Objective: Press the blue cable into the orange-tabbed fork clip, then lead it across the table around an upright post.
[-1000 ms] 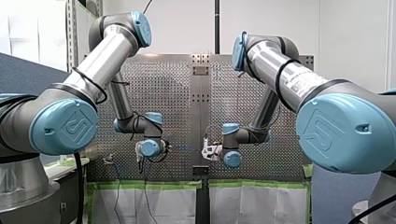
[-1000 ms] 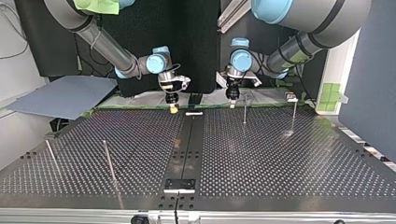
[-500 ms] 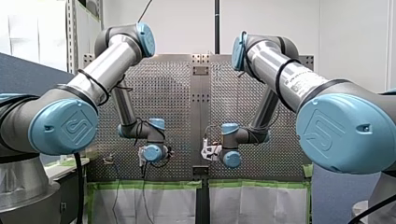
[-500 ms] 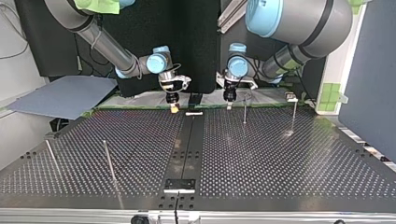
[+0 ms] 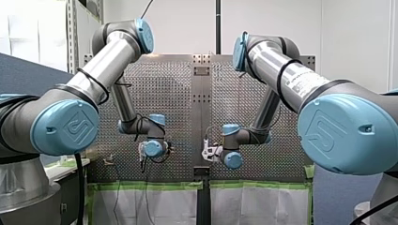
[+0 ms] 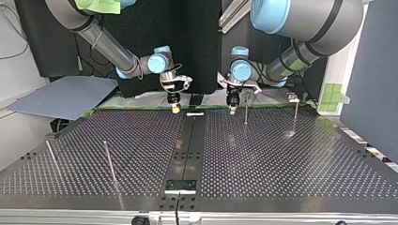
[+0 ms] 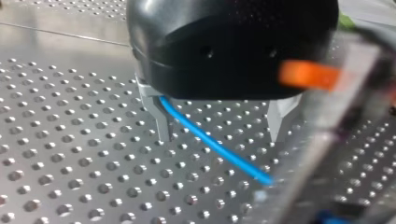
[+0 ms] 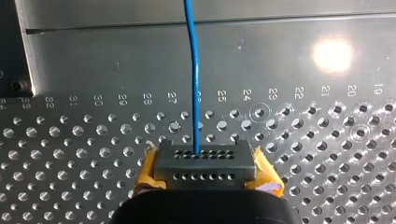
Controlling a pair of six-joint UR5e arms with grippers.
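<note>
In the left wrist view my left gripper (image 7: pixel 219 137) is open, its two metal fingers (image 7: pixel 163 126) set wide over the perforated table. The thin blue cable (image 7: pixel 224 151) slants between them, gripped by neither. Close beside it stands a blurred clip with an orange tab (image 7: pixel 310 77). In the right wrist view my right gripper (image 8: pixel 205 161), with yellow pads (image 8: pixel 149 175), is shut on a dark block at the end of the blue cable (image 8: pixel 191 70), which runs straight ahead of it. The top view shows my left gripper (image 6: pixel 232 108) and my right gripper (image 6: pixel 174 108) low at the table's far edge.
In the top view two upright posts (image 6: pixel 246 112) (image 6: pixel 295 115) stand just beside my left gripper. Two more posts (image 6: pixel 110 161) (image 6: pixel 51 157) lean at the near left. A grey-blue sheet (image 6: pixel 61 96) lies off the table's far left corner.
My left arm has shifted slightly, and its gripper has come a little lower and closer to the nearest post in the top view. My right arm has not moved.
</note>
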